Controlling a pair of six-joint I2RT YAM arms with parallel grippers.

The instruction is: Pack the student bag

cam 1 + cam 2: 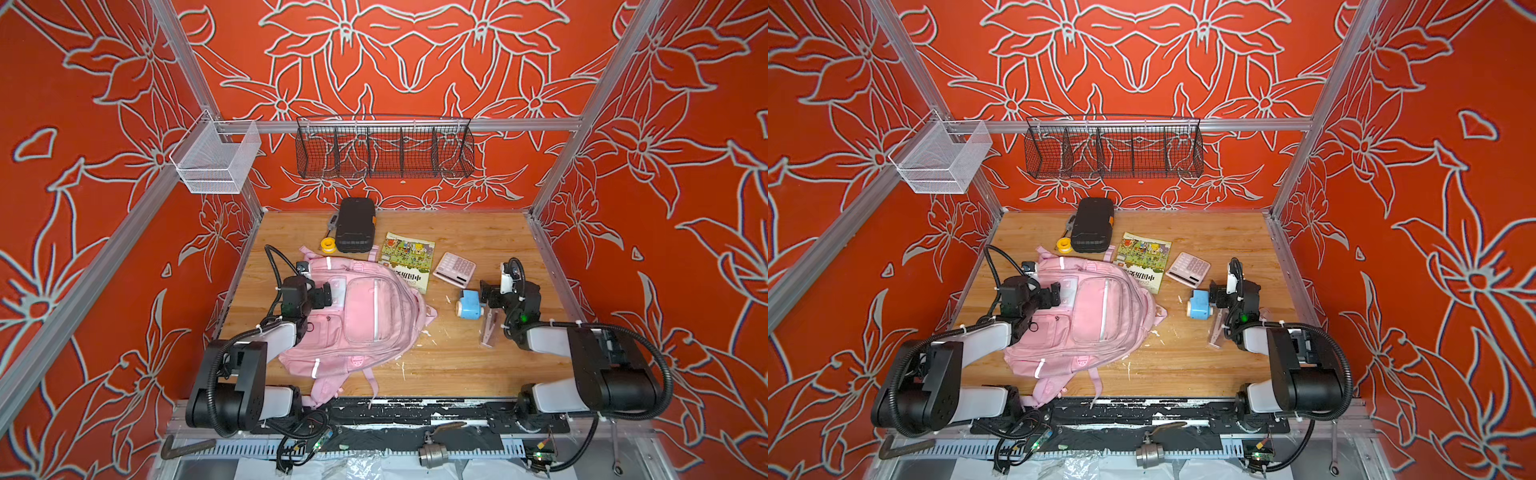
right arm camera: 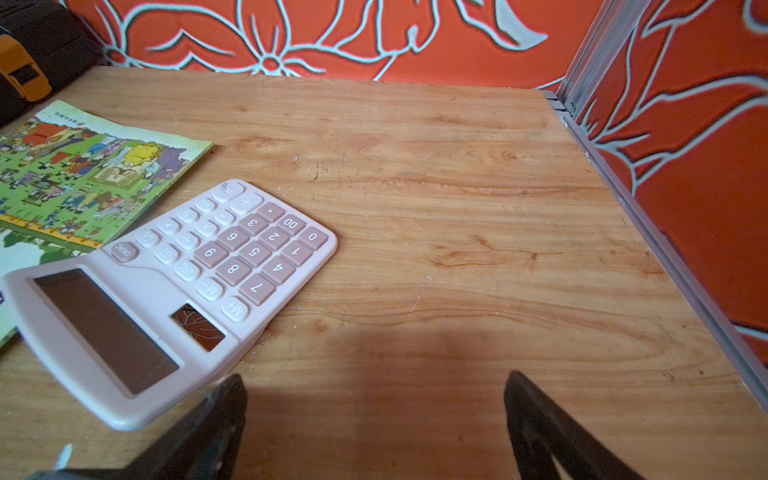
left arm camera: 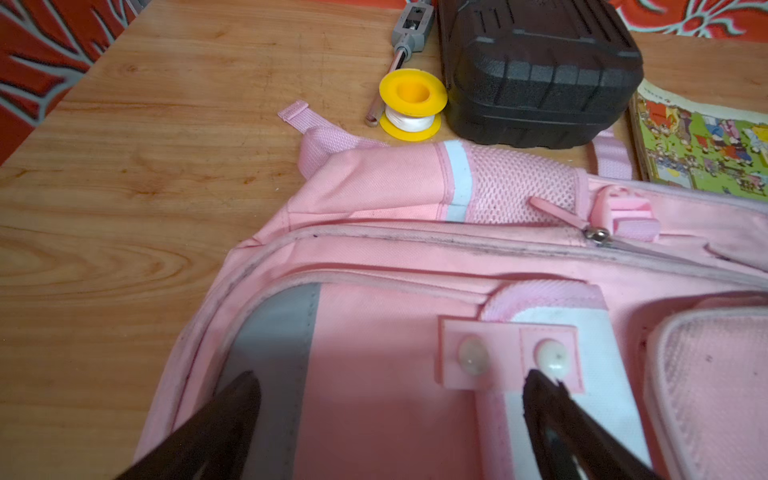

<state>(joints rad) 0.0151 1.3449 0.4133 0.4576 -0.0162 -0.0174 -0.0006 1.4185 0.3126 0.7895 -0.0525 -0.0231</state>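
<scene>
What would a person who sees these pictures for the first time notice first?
The red walls with pale flower outlines surround everything. On the wooden table, a pink backpack lies flat at the left, under the open left gripper. Beyond it sits a black case, and to its right lie a picture book and a pink calculator.

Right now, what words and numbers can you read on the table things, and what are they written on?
"0" to "9", "00", "M+", "M-", "MRC", "GT": keys of the pale pink plastic calculator.
"中国历": cover of the green illustrated paperback book; further characters unclear.
Calculator's round corner key, book's small print: too blurred.
Pink fabric backpack, black hard plastic case: no readable text.
</scene>
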